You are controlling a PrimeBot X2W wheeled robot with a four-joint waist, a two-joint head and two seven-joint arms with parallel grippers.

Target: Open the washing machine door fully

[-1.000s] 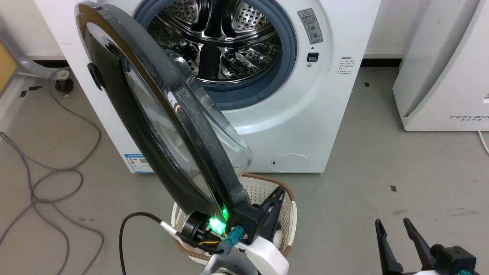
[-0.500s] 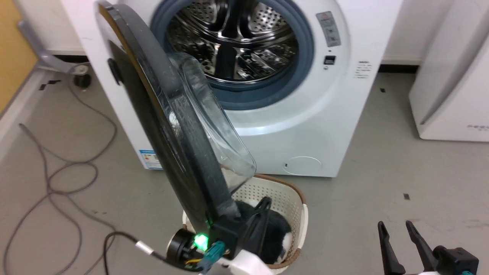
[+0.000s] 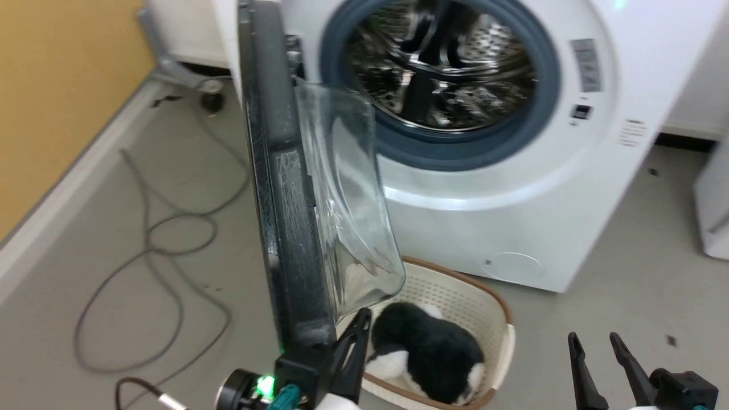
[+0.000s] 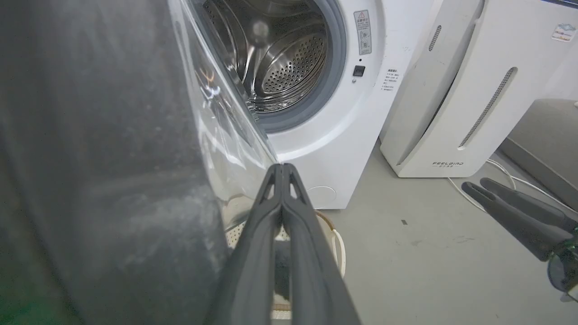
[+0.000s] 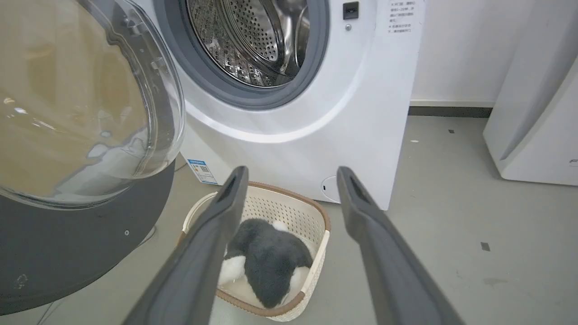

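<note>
The washing machine door (image 3: 285,228) stands swung out from the white washing machine (image 3: 569,171), edge-on in the head view, its clear glass bowl (image 3: 347,199) bulging toward the drum (image 3: 444,74). My left gripper (image 3: 361,319) is shut and empty, lying along the inner side of the door's lower rim. From the left wrist, the door (image 4: 90,158) sits just left of the shut left gripper (image 4: 282,169). My right gripper (image 3: 598,353) hangs open at the lower right, apart from the door. In the right wrist view the right gripper (image 5: 292,176) is open, with the door (image 5: 67,253) at left.
A white laundry basket (image 3: 501,319) holding a black-and-white plush toy (image 3: 427,347) stands under the door's free edge. Grey cables (image 3: 159,239) loop over the floor at left, by a yellow wall (image 3: 57,85). A white FEELBIRD appliance (image 4: 451,90) stands right of the machine.
The door has swung wider, from angled across the opening to edge-on, and my shut left gripper has gone with it. The head camera has turned, shifting the scene. My right gripper stays open.
</note>
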